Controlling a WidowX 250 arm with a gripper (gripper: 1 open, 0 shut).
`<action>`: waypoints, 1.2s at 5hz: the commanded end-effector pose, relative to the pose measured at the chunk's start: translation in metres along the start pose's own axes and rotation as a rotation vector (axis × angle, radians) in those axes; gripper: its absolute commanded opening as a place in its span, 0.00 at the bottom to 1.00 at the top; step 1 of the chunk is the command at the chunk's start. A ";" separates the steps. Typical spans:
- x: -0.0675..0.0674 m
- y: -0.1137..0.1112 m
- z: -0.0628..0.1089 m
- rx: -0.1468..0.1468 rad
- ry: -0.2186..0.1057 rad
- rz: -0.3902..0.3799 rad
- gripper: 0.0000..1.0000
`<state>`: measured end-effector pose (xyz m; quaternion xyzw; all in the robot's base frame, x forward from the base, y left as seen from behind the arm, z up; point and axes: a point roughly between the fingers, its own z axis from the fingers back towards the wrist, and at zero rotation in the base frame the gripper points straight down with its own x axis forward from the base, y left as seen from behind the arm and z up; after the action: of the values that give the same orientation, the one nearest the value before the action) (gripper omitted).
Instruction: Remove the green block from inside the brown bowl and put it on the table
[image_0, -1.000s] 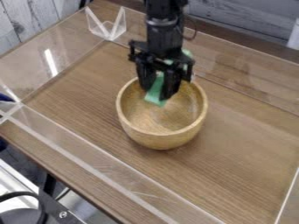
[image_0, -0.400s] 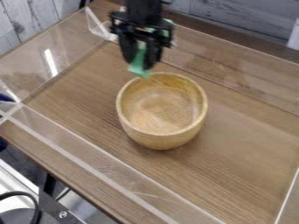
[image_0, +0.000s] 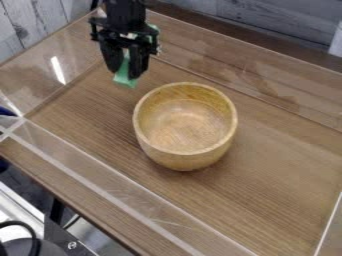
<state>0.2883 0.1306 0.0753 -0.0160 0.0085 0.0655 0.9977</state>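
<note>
The black gripper (image_0: 126, 68) clasped the flat, bright green block (image_0: 123, 72) between its fingers, above the wood-grain table (image_0: 281, 120), beside the round, thick-walled brown bowl (image_0: 186, 125), whose pale smooth interior held nothing.

Count: 1 brown bowl (image_0: 186, 125), wood, round, nothing inside. 1 green block (image_0: 123, 71), small flat bar, pinched in the claw. 1 claw (image_0: 126, 76) on 1 dark robot arm (image_0: 122, 14). 1 desk (image_0: 281, 160), wood-grain top. Clear acrylic walls (image_0: 80, 165) round the desk edges; exact no. unclear.
</note>
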 end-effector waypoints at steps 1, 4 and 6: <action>0.010 0.009 0.001 0.034 -0.042 -0.001 0.00; 0.010 0.015 -0.017 0.030 -0.029 -0.002 0.00; 0.008 0.016 -0.013 0.009 -0.035 -0.003 0.00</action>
<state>0.2877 0.1405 0.0439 -0.0219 0.0205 0.0607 0.9977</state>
